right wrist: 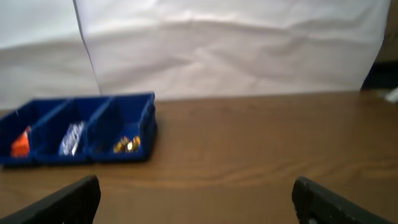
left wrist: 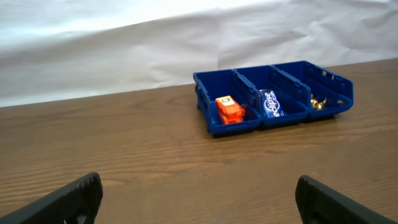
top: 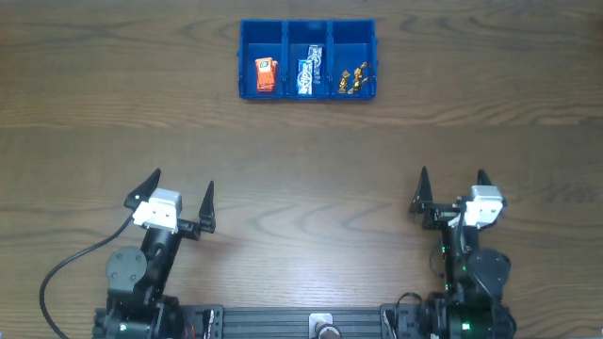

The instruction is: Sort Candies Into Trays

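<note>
Three compartments, side by side, divide the one blue tray (top: pixel 307 38) that sits at 12 o'clock on the surface (top: pixel 301 151) in the top view, well apart from both arms. Two orange candies lie in the compartment toward 9 o'clock. Two blue-and-white candies lie in the middle compartment. A small cluster of gold candies (top: pixel 354 80) lies in the compartment toward 3 o'clock, its pieces too small to count exactly. Each sweet lies in the half of its compartment nearer the arms.

Two arms stand along the 6 o'clock edge. The left end effector (top: pixel 183 179) is at about 8 o'clock, its two fingers spread wide and gripping nothing. The right end effector (top: pixel 452 174) is at about 4 o'clock, likewise spread wide and gripping nothing. Each wrist view looks out between its own pair of dark fingers (left wrist: pixel 71 199), across the wood, toward the tray. One black cable (top: pixel 66 268) loops out from the left gripper's white mount and curves round to the 7 o'clock corner.

The surface is brown with a wood grain that runs from 9 o'clock to 3 o'clock, and it carries a soft sheen. Beyond its far edge hangs a creased white backdrop (right wrist: pixel 236 50). In the right wrist view two sheets of it meet at a slanted seam. A dark patch (right wrist: pixel 382 68) shows past the backdrop's end, too blurred to name.
</note>
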